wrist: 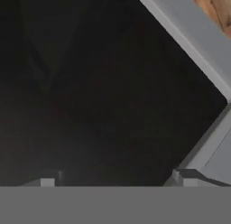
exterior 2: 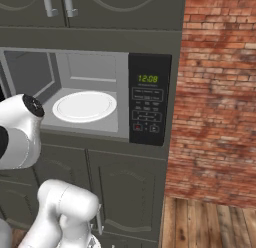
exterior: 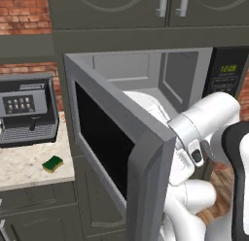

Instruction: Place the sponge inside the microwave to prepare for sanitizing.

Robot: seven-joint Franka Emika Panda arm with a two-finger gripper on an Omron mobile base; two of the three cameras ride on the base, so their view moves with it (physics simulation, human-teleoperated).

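The microwave (exterior: 146, 89) door (exterior: 121, 152) stands open, its plate (exterior 2: 84, 106) bare; the sponge (exterior: 52, 163) lies untouched near the worktop's (exterior: 24, 167) front edge; the tool (wrist: 115, 182), tips spread and empty, faces the door's dark glass; pickup and placing remain.

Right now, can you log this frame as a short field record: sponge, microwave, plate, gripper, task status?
sponge: green-topped sponge lying on the light counter, in front of the coffee machine
microwave: microwave door swung open, green digits lit on keypad
plate: white round plate inside the cavity, nothing on it
gripper: gripper fingertips apart, facing the door's dark glass, holding nothing
task status: sponge not yet picked up
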